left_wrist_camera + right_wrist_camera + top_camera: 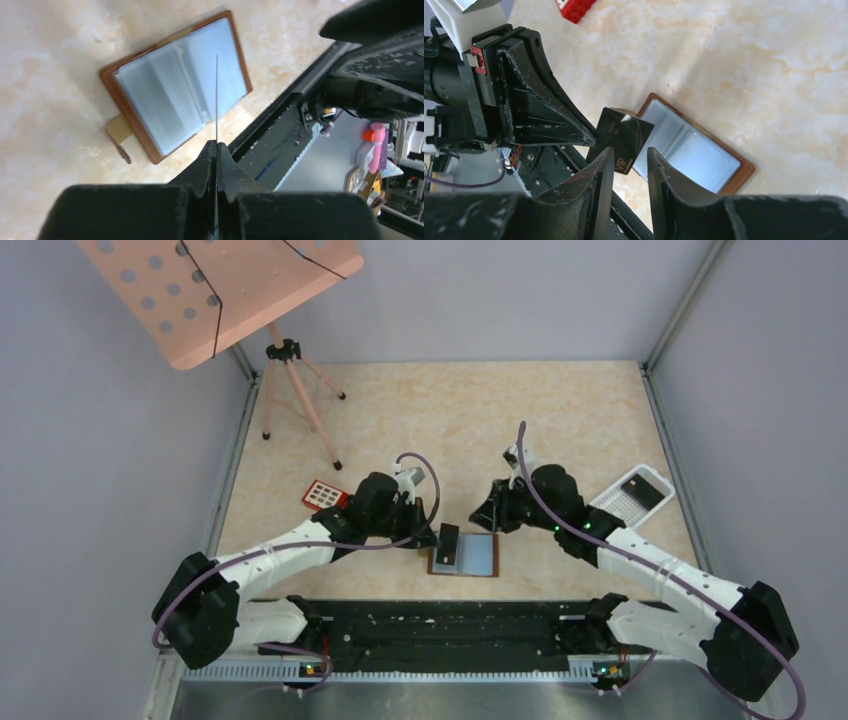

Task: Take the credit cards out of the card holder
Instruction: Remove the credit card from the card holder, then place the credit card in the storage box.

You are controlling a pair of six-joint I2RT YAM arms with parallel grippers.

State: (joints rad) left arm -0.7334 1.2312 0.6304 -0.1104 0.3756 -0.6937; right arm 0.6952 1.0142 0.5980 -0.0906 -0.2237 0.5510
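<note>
While the card holder (478, 558) lies spread open on the table (500, 420) between the two arms, blue-grey inside up, we've got the left gripper (216, 150) pressed tight on a black card (621, 135), held up over the holder's left half. The right gripper (630, 155) sits just beside that card's upper right corner, fingers only slightly apart. We honestly can't tell if it's touching the card from this angle.
</note>
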